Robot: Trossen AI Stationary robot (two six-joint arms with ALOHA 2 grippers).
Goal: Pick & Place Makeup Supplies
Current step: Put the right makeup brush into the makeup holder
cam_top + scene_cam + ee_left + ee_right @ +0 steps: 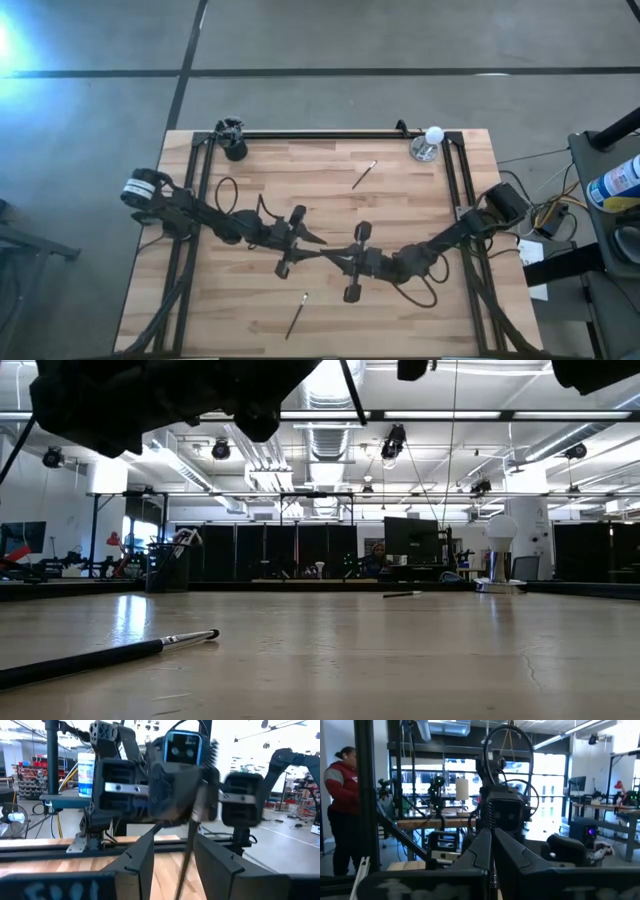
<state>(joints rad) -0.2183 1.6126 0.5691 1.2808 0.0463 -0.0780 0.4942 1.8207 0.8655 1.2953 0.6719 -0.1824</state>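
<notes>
Grippers meet mid-table | right gripper (338, 252) clamps brush (192, 827) | left gripper (318, 241) spread around it | two brushes (364, 174) on table (400, 210)

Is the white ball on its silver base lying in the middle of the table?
No, the white ball stands upright at a far corner of the table, beside the frame.

Two brushes (364, 174) on table (420, 300)

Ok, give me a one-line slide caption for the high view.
Both arms meet mid-table, right end effector shut on a brush offered to the open left end effector; two brushes lie loose.
</notes>
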